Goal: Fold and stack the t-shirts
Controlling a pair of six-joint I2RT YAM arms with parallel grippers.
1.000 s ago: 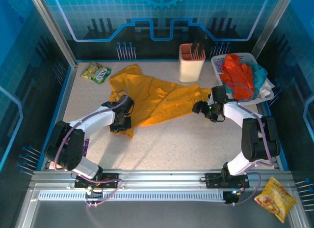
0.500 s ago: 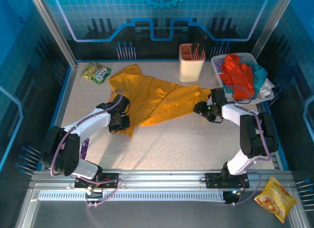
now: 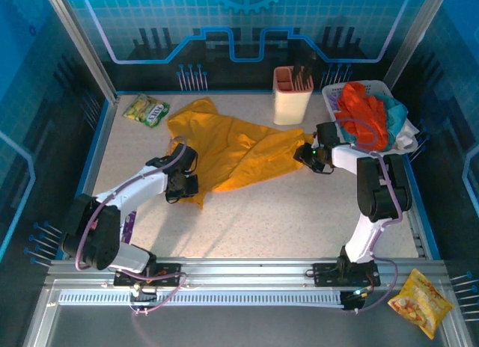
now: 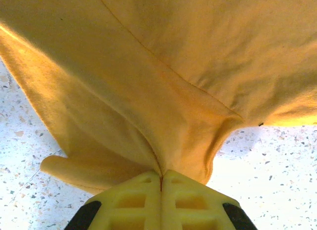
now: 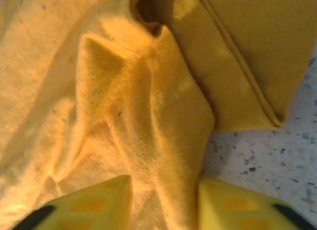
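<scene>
**Top view, left to right.** At 10 o'clock on the speckled surface [image 3: 284,212] lies a green-yellow snack packet [image 3: 146,110]; we cannot read its print. The left arm [image 3: 135,186] reaches toward 1 o'clock. The left jaws are closed on the 7 o'clock corner of the mustard-yellow t-shirt [image 3: 232,149], which lies crumpled across the middle of the surface. In the left wrist view the yellow fingers [image 4: 133,205] meet with cloth pinched between them. A cream holder [image 3: 292,96] stands at 12 o'clock. The right jaws sit at the shirt's 3 o'clock edge. The right wrist view shows a ridge of cloth between the parted fingers [image 5: 94,200], and we cannot tell whether they clamp it. At 2 o'clock a white basket [image 3: 329,99] holds an orange-red t-shirt [image 3: 359,119] and a teal t-shirt [image 3: 395,111]. An orange snack bag [image 3: 419,301] lies at 5 o'clock, off the surface, its lettering illegible.
</scene>
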